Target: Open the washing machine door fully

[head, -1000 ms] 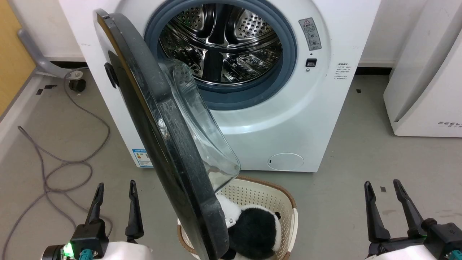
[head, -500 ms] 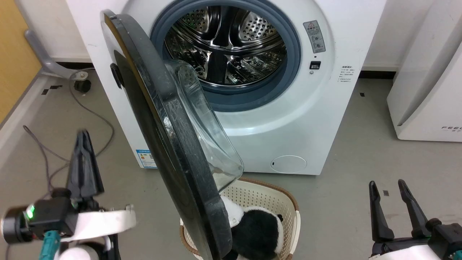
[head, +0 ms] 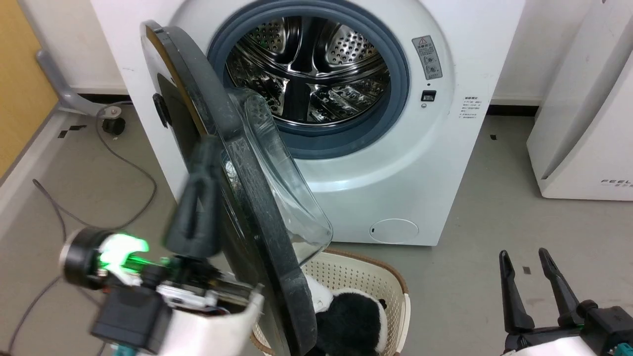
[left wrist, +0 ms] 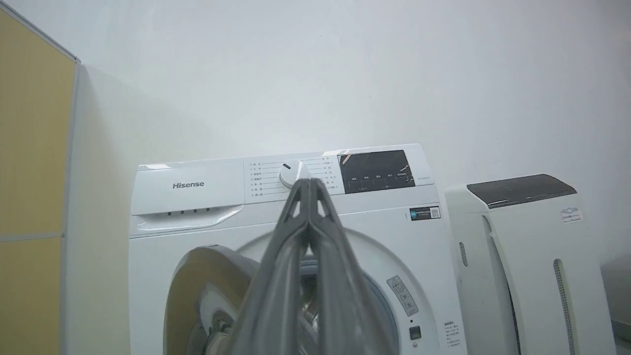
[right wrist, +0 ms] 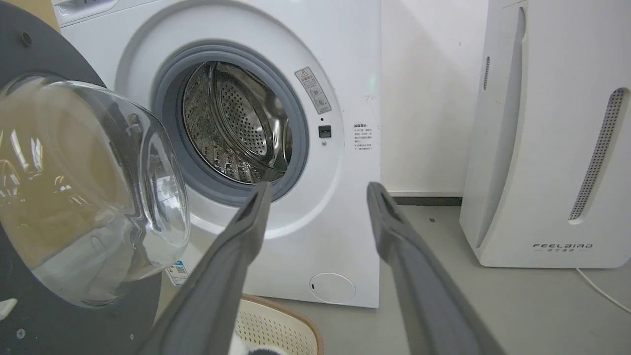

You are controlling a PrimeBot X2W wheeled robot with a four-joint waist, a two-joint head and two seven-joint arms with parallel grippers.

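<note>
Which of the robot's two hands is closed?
The left hand, fingers pressed together, up beside the washing machine door; the right hand has its fingers spread apart.

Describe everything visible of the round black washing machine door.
The large round glossy black washing machine door has a bulging clear glass bowl window on its inner side and a grey-black rim. It stands roughly half open, hinged on the white washing machine's left, its lower edge above a cream perforated basket. The shut left claw is blurred at its outer face; contact cannot be told.
</note>
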